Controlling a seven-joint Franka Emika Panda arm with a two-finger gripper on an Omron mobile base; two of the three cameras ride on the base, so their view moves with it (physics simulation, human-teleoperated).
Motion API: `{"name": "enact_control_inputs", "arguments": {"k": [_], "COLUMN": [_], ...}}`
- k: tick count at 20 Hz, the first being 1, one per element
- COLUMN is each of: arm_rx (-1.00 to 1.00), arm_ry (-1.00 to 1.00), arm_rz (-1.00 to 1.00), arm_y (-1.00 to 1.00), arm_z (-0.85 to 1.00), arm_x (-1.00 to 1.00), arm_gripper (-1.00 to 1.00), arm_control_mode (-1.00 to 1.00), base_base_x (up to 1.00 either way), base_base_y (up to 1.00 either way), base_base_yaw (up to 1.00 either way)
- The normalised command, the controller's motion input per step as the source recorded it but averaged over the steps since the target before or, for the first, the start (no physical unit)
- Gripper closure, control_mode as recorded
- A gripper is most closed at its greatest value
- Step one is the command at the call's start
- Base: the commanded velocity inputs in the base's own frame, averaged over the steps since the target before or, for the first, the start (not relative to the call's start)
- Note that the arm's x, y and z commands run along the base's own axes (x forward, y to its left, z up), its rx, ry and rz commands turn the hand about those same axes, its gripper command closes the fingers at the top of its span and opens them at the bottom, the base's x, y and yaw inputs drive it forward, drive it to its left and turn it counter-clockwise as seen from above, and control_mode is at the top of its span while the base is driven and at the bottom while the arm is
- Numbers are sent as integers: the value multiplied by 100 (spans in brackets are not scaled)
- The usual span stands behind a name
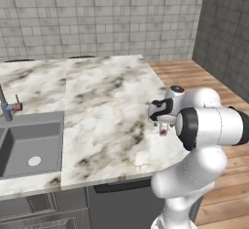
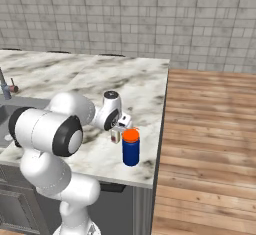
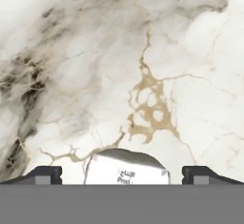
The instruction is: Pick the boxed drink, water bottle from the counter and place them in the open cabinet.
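So the boxed drink (image 3: 127, 170) is sitting upright on the marble tabletop (image 1: 107, 101), right between the claw's two fingertips (image 3: 44, 174), with its top face poking up into the bottom of the hand view. There's clear space between the carton and each tip, so nothing is squeezing it yet. The claw (image 3: 121, 175) is spread wide and hanging straight over the carton, which looks to me like lining up for a top-down grab: fingers on either side, then drop and close.

In the right base view the claw (image 2: 119, 127) is low over the tabletop near its front right corner, and you can just make out the little carton (image 2: 115, 137) under it. From the left base view the carton (image 1: 163, 131) is in plain view under the claw, white with a bit of red.

The water bottle (image 2: 131, 147), dark blue with the orange-red cap, stands just beside the claw, on the side nearer the tabletop's front edge. It's close enough that I'd worry about a finger clipping it on the way down or up. The sink (image 1: 29, 147) is well off to the far side.

My read: neither item is in the cabinet yet; the carton goes first.
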Motion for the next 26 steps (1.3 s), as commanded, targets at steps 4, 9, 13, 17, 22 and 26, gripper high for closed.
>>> {"name": "enact_control_inputs", "arguments": {"k": [4,9,13,17,22,26], "arm_rx": [0,-1,-1,0,0,-7], "arm_ry": [0,0,2,-6,-3,-2], "arm_rz": [9,7,2,11,24,19], "arm_y": [4,0,0,2,7,9], "arm_z": [-16,-3,21,62,59,65], "arm_x": [0,0,-9,-29,-36,-35], "arm_gripper": [100,100,100,100,100,100], "arm_control_mode": [-100,-100,-100,-100,-100,-100], "base_base_x": [0,0,0,0,0,0], "base_base_y": [0,0,0,0,0,0], "base_base_yaw": [0,0,0,0,0,0]}}
